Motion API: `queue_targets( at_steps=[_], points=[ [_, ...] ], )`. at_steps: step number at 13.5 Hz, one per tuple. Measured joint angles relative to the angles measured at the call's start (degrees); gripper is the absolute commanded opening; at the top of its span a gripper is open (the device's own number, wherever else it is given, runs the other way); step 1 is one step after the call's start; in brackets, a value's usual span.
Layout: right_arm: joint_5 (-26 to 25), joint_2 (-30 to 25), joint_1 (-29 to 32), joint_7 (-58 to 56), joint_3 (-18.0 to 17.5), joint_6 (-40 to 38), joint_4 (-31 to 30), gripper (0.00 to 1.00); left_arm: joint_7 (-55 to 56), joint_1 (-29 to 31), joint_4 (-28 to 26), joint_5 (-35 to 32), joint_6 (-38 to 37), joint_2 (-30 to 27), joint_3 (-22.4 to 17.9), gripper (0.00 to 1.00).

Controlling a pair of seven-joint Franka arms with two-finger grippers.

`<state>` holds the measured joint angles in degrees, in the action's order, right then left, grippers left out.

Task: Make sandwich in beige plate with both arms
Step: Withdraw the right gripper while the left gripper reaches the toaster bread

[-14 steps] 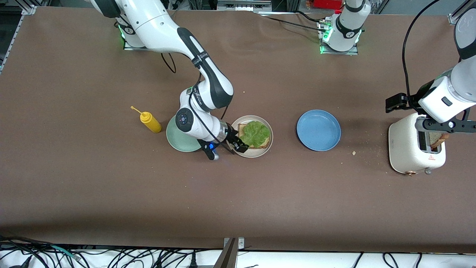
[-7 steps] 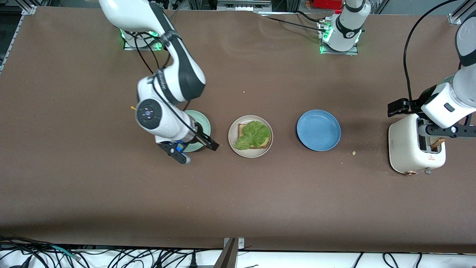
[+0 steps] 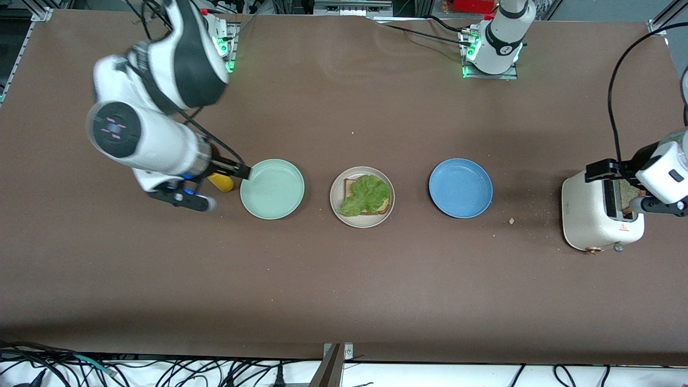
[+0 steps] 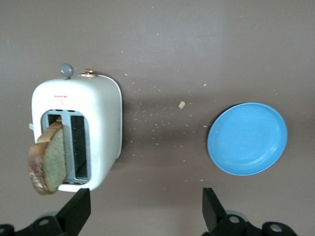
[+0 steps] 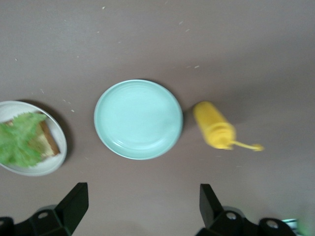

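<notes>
Sandwich [image 3: 367,197] on beige plate [image 3: 337,189], well apart from both empty, wide-open fingers [image 5: 74,199]

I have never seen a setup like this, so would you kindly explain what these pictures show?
Two white robot arms work at a brown table. One picture looks down from across the table; the other two come from cameras on each wrist. In a row lie a mustard bottle, a green plate, a beige plate holding bread topped with lettuce, a blue plate and a toaster with a slice sticking out. The right hand is open over the green plate and bottle; the left hand is open by the toaster. Neither holds anything.
</notes>
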<state>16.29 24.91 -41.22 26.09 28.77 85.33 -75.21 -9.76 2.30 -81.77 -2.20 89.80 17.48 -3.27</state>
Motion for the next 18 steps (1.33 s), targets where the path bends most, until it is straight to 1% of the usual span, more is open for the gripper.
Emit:
queue_targets(
  at_steps=[2, 4, 5, 8, 10, 11, 12, 14, 15, 16, 17, 18],
  points=[
    [-4.7, -3.5, 0.2, -4.7, 1.5, -1.9, -0.3, 1.00, -5.0, 3.2, -0.5, 0.0, 2.3, 1.3, -0.1, 1.00],
    [-9.3, -5.6, 0.0, -7.6, 1.5, -2.2, -1.0, 1.00, -9.9, 6.2, -1.8, 0.0, 5.6, 2.2, -0.2, 1.00],
    [-10.5, -6.0, -0.1, -8.2, 1.5, -2.2, -1.4, 1.00, -11.8, 7.4, -2.6, 0.0, 6.7, 2.3, -0.2, 1.00],
    [-11.3, -7.1, 0.2, -11.9, 1.8, -1.2, -3.9, 1.00, -16.0, 10.1, -4.2, 0.0, 9.1, 2.4, -0.2, 1.00],
    [-11.7, -10.1, 2.0, -14.5, 1.8, 2.2, -8.6, 1.00, -18.8, 11.6, -6.3, 0.0, 12.5, 2.4, -0.3, 1.00],
    [-11.8, -12.3, 4.4, -16.7, 0.6, 4.3, -11.6, 1.00, -19.8, 12.3, -7.6, 0.0, 14.1, 2.5, -0.3, 1.00],
    [-12.1, -14.5, 8.3, -18.6, -2.2, 5.9, -14.3, 1.00, -20.3, 12.9, -8.6, 0.0, 15.1, 2.5, -0.3, 1.00],
    [-14.7, -18.4, 19.1, -20.0, -12.7, 7.7, -18.1, 1.00, -20.8, 13.7, -10.4, 0.0, 16.4, 2.5, -0.2, 1.00],
    [-16.6, -19.6, 24.3, -20.0, -18.4, 8.1, -18.9, 1.00, -20.8, 14.1, -11.1, 0.0, 17.2, 2.4, -0.2, 1.00],
    [-17.9, -20.6, 28.5, -20.0, -23.0, 8.3, -19.3, 1.00, -20.9, 14.4, -11.8, 0.0, 18.2, 2.4, -0.2, 1.00],
    [-18.4, -21.5, 31.3, -19.9, -25.8, 8.4, -19.3, 1.00, -20.9, 14.5, -12.6, 0.0, 19.2, 2.4, -0.2, 1.00],
    [-18.6, -22.5, 33.1, -19.9, -27.1, 8.7, -19.4, 1.00, -20.9, 14.7, -13.4, 0.0, 20.1, 2.5, -0.2, 1.00]
  ],
)
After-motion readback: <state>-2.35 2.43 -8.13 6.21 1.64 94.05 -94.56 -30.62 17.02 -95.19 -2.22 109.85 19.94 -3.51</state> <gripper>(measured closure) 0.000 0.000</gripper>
